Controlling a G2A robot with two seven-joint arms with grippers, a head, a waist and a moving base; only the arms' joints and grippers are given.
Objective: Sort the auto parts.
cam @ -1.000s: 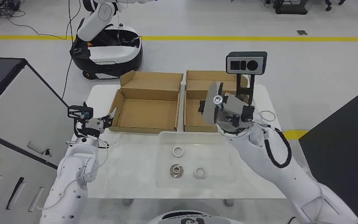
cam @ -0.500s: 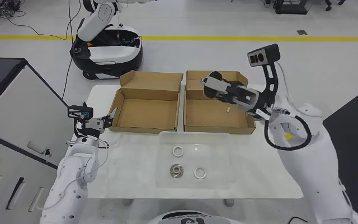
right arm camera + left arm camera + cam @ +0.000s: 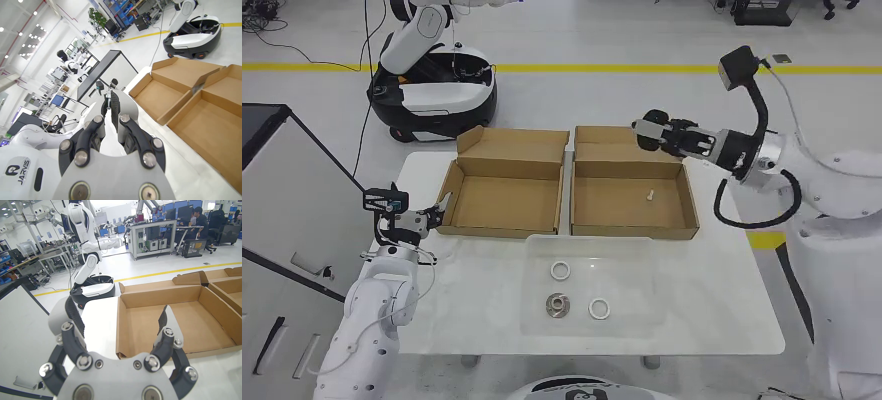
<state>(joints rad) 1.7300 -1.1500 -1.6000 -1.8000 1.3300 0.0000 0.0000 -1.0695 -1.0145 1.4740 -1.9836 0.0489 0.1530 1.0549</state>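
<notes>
Right arm reaches in from the side, high above the table. Its gripper point(image 3: 110, 100) is pinched tight on a small bolt point(image 3: 107, 103) above the far flap of the right box point(image 3: 617, 208). The left gripper point(image 3: 117, 303) gapes wide open just beside the left box point(image 3: 507, 200). A couple of rings point(image 3: 560, 270) sit in the clear tray point(image 3: 642, 246).

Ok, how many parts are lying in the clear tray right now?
3. One white ring lies toward the far side of the clear tray; a grey disc-shaped part lies nearer the robot; a second white ring lies beside it. None seems hidden.
</notes>
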